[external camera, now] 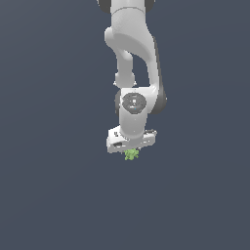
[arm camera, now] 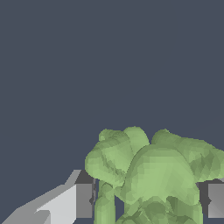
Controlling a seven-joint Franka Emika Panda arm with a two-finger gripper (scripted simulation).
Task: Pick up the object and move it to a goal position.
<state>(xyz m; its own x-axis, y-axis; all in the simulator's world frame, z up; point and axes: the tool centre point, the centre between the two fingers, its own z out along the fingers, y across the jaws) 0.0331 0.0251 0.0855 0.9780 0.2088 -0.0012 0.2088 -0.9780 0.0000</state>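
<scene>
- Single arm (external camera: 132, 53) hangs down from the top of the exterior view, wrist vertical, end effector (external camera: 131, 152) pointing straight down.
- The object (external camera: 131, 155), light green and lumpy, sits directly under the white hand, tucked between the fingers. Only its lower knobs poke out below the hand in this view.
- Wrist view: object (arm camera: 153, 175) fills the space between the two dark finger pads (arm camera: 83, 200), one on each flank. Near pad looks in contact or nearly so with a green lobe; the other pad is at the frame edge, contact not clear.
- End effector state: closed around the object, grasping it, judging by the pads flanking it closely. No open gap readable on the near side.
- Key relation: object lies on the end effector's own axis, centred between the fingers, no offset either way. Long axis of the object hard to call; it reads as a clump, wider than tall in the wrist view.
- Whether the object rests on a surface or is lifted: cannot tell, background is uniform grey-blue, no shadow visible.
- No goal marker seen in either view.
- Exterior view gives arm posture and height; wrist view alone gives finger-to-object fit and the lobed shape.
</scene>
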